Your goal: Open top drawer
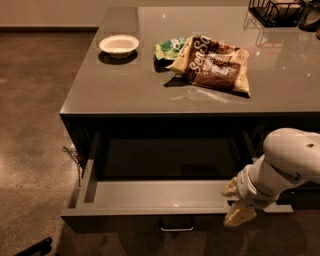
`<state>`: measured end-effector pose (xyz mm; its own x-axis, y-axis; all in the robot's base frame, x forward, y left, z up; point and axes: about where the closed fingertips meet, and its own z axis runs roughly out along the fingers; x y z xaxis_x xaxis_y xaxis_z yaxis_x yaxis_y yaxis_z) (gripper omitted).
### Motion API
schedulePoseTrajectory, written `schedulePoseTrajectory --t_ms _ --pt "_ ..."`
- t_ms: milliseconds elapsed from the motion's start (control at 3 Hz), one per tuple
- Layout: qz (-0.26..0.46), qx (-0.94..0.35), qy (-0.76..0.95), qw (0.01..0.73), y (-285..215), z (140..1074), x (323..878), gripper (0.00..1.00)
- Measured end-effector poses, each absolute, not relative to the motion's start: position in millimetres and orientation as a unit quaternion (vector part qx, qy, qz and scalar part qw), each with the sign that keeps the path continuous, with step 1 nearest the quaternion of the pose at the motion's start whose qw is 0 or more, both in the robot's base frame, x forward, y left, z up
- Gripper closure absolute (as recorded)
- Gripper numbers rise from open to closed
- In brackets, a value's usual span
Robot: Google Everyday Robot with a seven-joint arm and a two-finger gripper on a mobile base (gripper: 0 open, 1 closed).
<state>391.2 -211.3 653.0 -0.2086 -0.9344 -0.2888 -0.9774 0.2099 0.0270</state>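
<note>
The top drawer (150,196) stands pulled well out from under the grey counter, and its plain grey inside is bare. Its small rectangular centre pull (176,224) shows on the dark front below the rim. My gripper (235,201) sits at the right end of the drawer's front edge, straddling the rim, with the white arm (287,160) coming in from the right. The lower drawer fronts are out of view.
On the grey countertop (125,95) are a white bowl (119,45), a green packet (170,48) and a brown chip bag (212,65). A black wire basket (277,11) stands at the back right. Brown floor lies to the left, with a dark object (32,247) at the bottom left.
</note>
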Motion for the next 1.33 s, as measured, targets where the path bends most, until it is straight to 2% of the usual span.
schedulePoseTrajectory --t_ms 333,667,1333 --pt "0.102 -0.621 0.770 0.105 -211.0 653.3 390.8 0.00" --pt "0.092 -0.615 0.774 0.122 -231.7 671.2 401.6 0.00" --pt "0.051 -0.572 0.799 0.177 -314.6 745.3 427.0 0.00"
